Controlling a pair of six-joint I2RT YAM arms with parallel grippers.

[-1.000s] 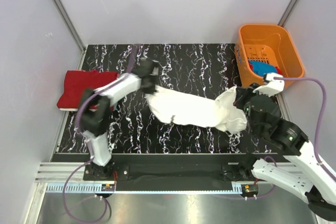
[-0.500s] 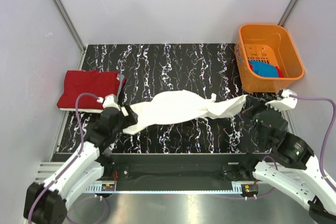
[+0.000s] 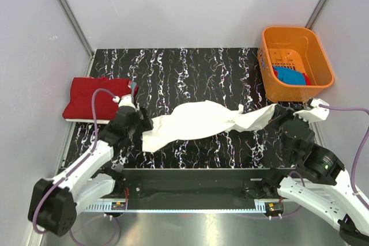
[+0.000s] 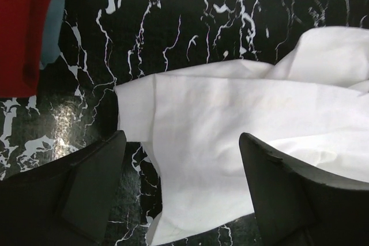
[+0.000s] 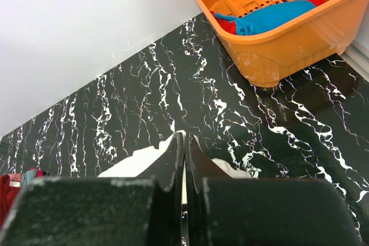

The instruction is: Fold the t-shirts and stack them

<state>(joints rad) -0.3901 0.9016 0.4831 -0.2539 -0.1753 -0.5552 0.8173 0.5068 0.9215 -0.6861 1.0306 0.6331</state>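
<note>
The white t-shirt (image 3: 202,120) lies stretched in a long rumpled band across the black marbled table. My left gripper (image 3: 144,126) hovers open over its left end, and the white cloth (image 4: 230,125) lies flat between the two fingers (image 4: 92,188), touched by neither. My right gripper (image 3: 278,113) is shut on the shirt's right tip, and white cloth (image 5: 132,162) shows on both sides of the closed fingertips (image 5: 176,156). A folded red t-shirt (image 3: 95,99) rests at the table's left edge. A blue t-shirt (image 5: 271,16) lies in the basket over some red cloth (image 5: 226,22).
The orange plastic basket (image 3: 268,56) stands at the far right corner, close behind my right gripper. Grey walls enclose the table on the left, back and right. A strip of pale blue cloth (image 4: 55,21) shows beside the red t-shirt (image 4: 23,27) in the left wrist view.
My left arm dragged the shirt's left end toward the near left, then opened and let it drop onto the table. My right gripper drew back to the right, still holding.
</note>
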